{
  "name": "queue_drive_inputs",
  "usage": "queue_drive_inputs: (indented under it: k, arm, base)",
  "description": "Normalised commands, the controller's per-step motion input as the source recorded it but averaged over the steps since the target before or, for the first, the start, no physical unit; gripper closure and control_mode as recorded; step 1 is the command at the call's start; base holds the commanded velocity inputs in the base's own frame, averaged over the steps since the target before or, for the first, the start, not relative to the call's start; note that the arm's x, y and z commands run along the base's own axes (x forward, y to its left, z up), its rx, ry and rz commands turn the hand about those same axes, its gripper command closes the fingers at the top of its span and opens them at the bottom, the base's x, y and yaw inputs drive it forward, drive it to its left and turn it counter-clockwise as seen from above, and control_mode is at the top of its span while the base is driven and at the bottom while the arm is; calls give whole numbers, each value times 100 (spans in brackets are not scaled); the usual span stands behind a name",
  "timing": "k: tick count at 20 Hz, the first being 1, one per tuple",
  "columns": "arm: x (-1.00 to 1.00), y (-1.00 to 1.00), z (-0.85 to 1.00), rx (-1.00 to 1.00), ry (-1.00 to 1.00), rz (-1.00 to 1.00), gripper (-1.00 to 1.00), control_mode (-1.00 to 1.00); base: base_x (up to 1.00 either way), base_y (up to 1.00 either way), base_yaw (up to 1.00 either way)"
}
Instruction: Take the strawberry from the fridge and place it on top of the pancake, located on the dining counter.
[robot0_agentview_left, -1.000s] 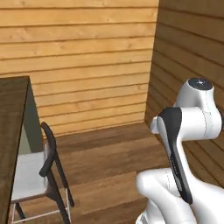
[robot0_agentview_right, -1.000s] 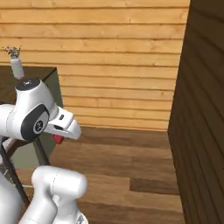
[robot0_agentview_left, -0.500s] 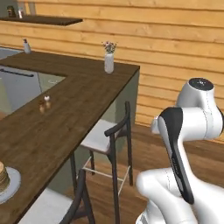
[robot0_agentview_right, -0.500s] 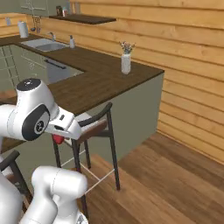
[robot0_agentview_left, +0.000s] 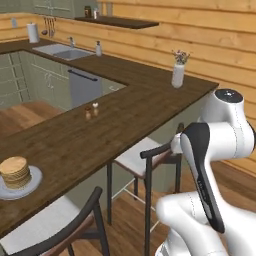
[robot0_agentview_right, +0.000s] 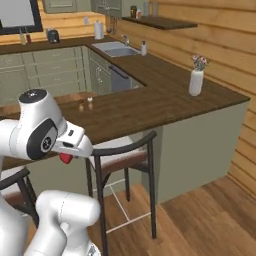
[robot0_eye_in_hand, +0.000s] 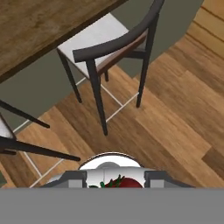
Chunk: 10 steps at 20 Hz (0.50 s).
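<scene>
Presently, in the left base view, the pancake (robot0_agentview_left: 15, 171) stack is seen on its grey plate (robot0_agentview_left: 31, 184) near the close end of the dining table (robot0_agentview_left: 100, 130), at the far left of the frame, with two black-framed stools (robot0_agentview_left: 145, 160) tucked along the table's edge. The arm is folded close to the body, well apart from the plate. A risk is judged here: the plate lies far to one side, so a long reach over the stool backs would be needed, and a link could catch a backrest.

In the right base view, the strawberry (robot0_agentview_right: 65, 158) is seen as a small red shape beneath the white hand, held in the end effector (robot0_agentview_right: 67, 157) just beside the nearest stool's backrest (robot0_agentview_right: 120, 145). The white vase (robot0_agentview_right: 196, 81) with flowers stands well apart toward the table's far corner, and two small shakers (robot0_agentview_right: 85, 103) sit mid-table. A sweep across the table at low height could knock the shakers.

In the hand view, the end effector (robot0_eye_in_hand: 117, 182) is closed on the strawberry (robot0_eye_in_hand: 120, 183), whose red flesh and green leaves show at the bottom edge between the fingers. Floor and a stool (robot0_eye_in_hand: 109, 43) lie below. The berry is tiny and roundish; a slip or a roll off the rounded stack on release is judged the chief hazard.
</scene>
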Motion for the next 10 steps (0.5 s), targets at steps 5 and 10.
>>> queue_drive_inputs:
  k: [5, 10]
  arm:
    - [0, 0, 0, 0, 0, 0, 100, 100]
    - [0, 0, 0, 0, 0, 0, 100, 100]
  base:
    - [-70, 86, 52]
    - [-94, 86, 46]
